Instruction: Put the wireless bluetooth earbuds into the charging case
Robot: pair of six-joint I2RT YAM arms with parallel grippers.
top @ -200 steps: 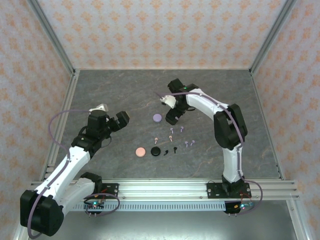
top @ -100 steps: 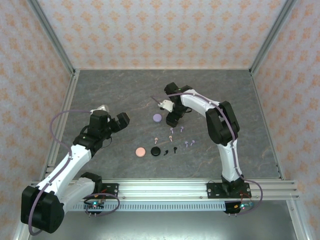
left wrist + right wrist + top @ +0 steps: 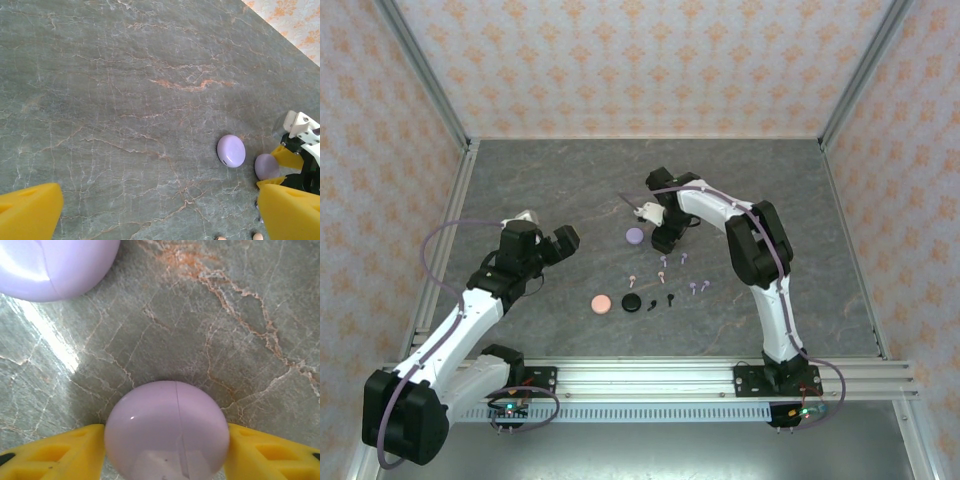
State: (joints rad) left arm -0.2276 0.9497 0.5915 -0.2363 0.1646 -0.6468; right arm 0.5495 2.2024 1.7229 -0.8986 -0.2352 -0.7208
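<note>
Right wrist view: the right gripper (image 3: 167, 440) squeezes a lavender case (image 3: 167, 425) from both sides, probably to hold it steady. The earbuds (image 3: 663, 261) lie near that case, toward the arm bases. The left gripper (image 3: 160, 210) hangs wide open and empty, well apart from that case.

Seemingly 8 tiny earbuds (image 3: 663, 260) lie loose beside closed round charging cases (image 3: 634, 235).

Glossy smooth lavender case (image 3: 167, 435) on veined stone-look table (image 3: 210, 315).

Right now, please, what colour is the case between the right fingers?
A lavender case, clearest in the right wrist view.
</note>
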